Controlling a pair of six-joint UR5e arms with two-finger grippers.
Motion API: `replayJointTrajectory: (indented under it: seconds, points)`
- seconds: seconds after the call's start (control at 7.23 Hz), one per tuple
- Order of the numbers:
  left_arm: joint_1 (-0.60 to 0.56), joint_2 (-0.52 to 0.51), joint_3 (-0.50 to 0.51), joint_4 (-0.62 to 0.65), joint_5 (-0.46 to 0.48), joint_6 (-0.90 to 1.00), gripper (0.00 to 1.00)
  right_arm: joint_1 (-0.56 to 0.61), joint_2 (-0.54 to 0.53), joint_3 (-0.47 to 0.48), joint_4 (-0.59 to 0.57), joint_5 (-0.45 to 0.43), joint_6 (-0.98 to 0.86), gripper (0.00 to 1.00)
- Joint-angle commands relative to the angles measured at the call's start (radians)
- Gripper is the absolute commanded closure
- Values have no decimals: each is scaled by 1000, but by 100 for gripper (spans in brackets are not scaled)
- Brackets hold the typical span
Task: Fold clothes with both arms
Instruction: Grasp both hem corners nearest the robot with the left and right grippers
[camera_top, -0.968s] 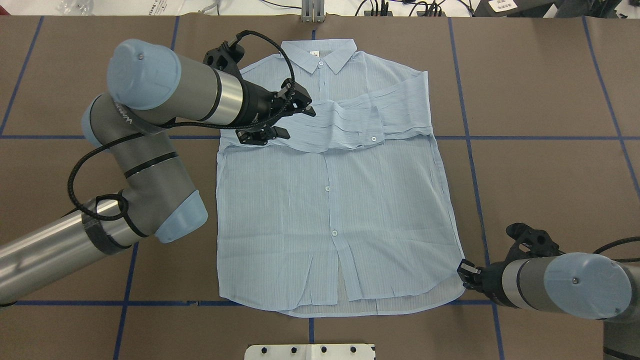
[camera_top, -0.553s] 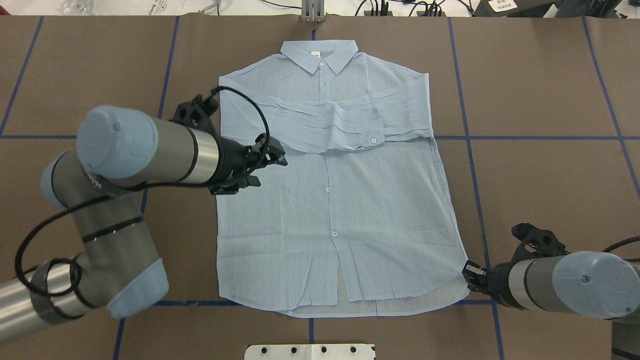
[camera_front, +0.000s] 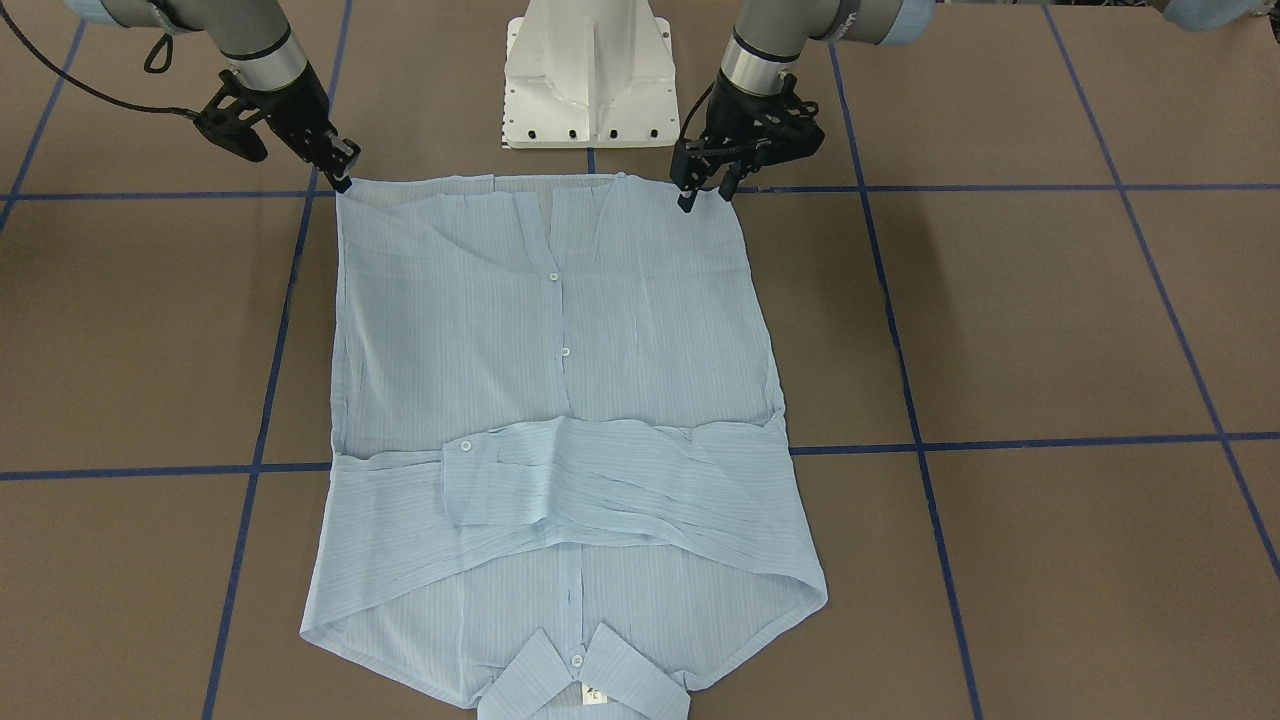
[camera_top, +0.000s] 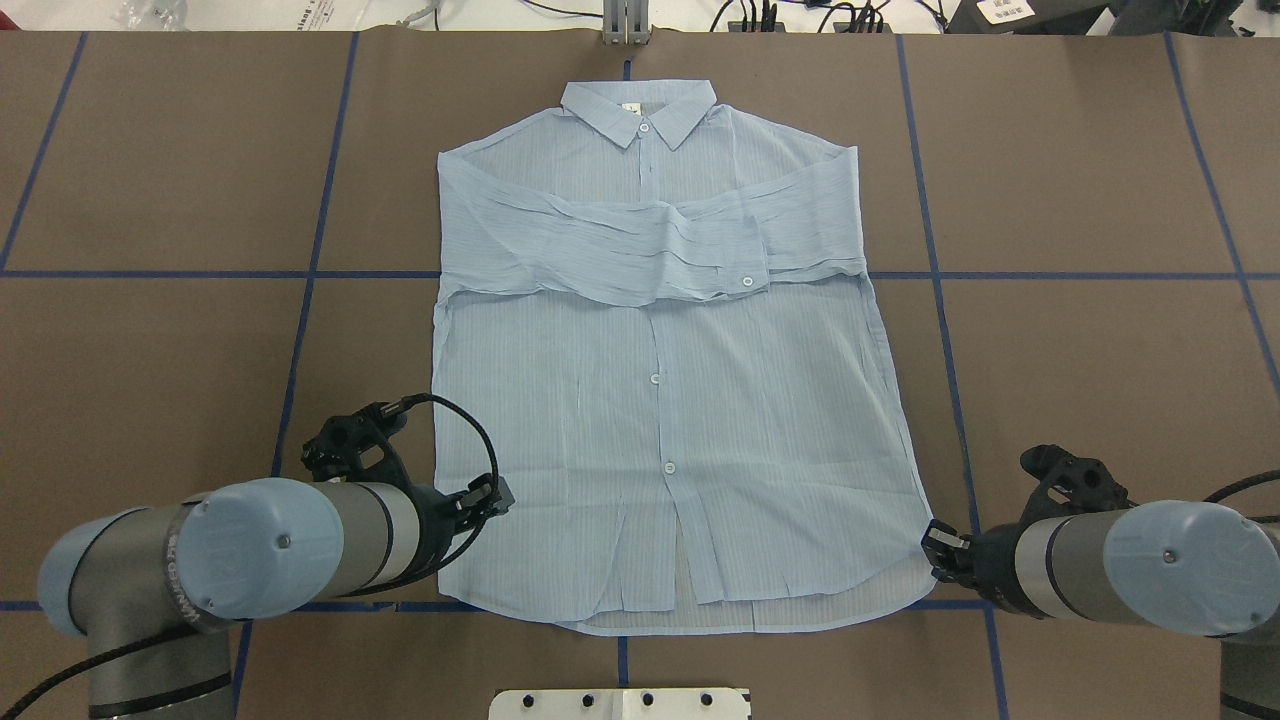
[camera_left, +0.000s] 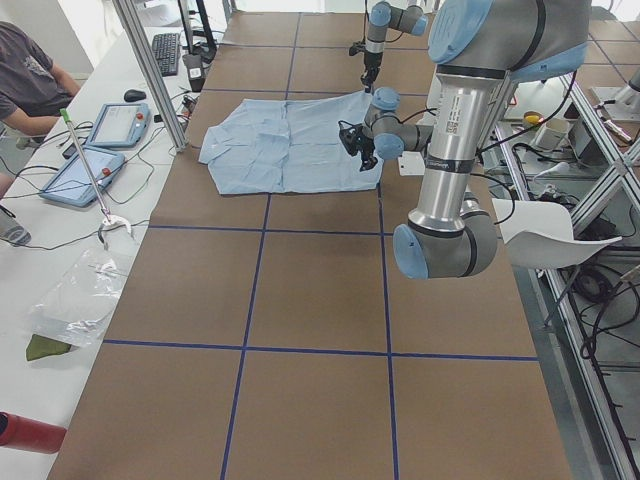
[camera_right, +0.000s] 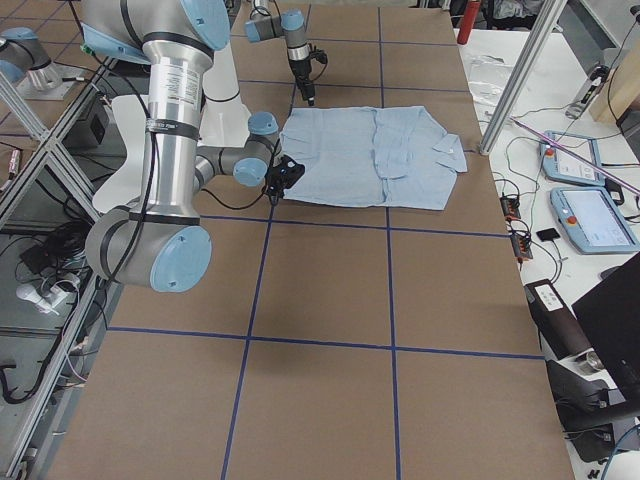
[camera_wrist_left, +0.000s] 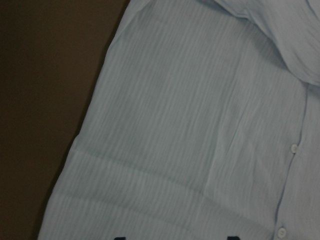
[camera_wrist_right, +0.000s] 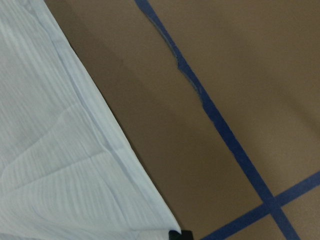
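Note:
The pale-blue striped shirt (camera_top: 660, 420) lies flat and buttoned, collar (camera_top: 640, 108) at the far side, both sleeves (camera_top: 640, 245) folded across the chest. My left gripper (camera_top: 492, 500) is open, hovering low over the shirt's near-left hem corner; in the front-facing view (camera_front: 705, 195) its fingers stand apart, and the left wrist view shows shirt cloth (camera_wrist_left: 190, 130) below. My right gripper (camera_top: 935, 548) is at the near-right hem corner and looks shut on it; it also shows in the front-facing view (camera_front: 340, 178). The right wrist view shows the shirt's corner (camera_wrist_right: 60, 165) running to the fingertips.
The table is covered in brown paper (camera_top: 1100, 350) with a grid of blue tape lines (camera_top: 940, 330). The white pedestal base (camera_front: 590, 70) stands just behind the shirt's hem. An operator (camera_left: 30, 80) and tablets (camera_left: 120, 120) are at the far side.
My left arm has left the folded sleeve at the chest and swung back toward me to the near-left hem corner. The right arm has stayed at the near-right hem corner.

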Motion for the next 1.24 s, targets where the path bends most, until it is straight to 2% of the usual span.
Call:
replayJointTrajectory:
  seconds: [0.0, 0.55, 1.11]
  points:
    - [53, 41, 8, 4, 7, -23, 32, 1, 1, 0, 0, 0, 0, 100]
    - [68, 44, 26, 5, 5, -23, 43, 5, 3, 2, 0, 0, 0, 100]
    - [81, 44, 49, 5, 5, -23, 50, 10, 3, 8, 0, 2, 0, 100]
